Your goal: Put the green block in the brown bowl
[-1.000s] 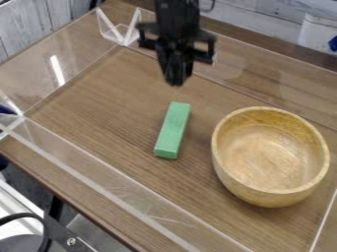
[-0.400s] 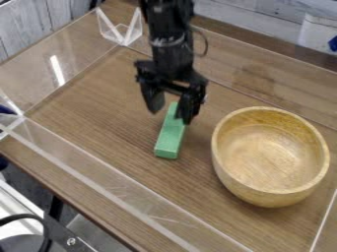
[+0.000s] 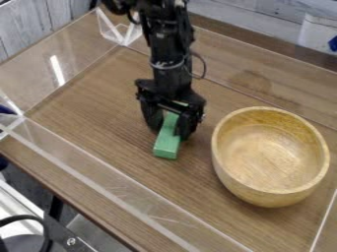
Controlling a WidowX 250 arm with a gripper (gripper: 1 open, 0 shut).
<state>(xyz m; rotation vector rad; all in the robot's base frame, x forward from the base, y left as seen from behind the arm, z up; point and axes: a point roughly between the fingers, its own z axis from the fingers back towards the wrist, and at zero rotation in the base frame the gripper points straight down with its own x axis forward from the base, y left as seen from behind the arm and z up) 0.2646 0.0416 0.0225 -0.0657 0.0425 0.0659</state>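
Note:
The green block (image 3: 168, 145) lies flat on the wooden table, its long side running away from the camera, just left of the brown bowl (image 3: 270, 156). My gripper (image 3: 171, 122) has come straight down over the block's far end. Its black fingers (image 3: 150, 116) stand open, one on each side of that end, with the block between them and still on the table. The arm hides the block's far tip. The bowl is round, light tan wood with thick walls, and nothing is inside it.
A clear plastic wall (image 3: 79, 162) rings the work area, with a low front edge and a left side. The wooden tabletop (image 3: 93, 108) extends left of the block. A white object (image 3: 316, 30) sits at the back right corner.
The gripper has opened wide and dropped from above the table's back down onto the block's far end. The block and bowl have not moved.

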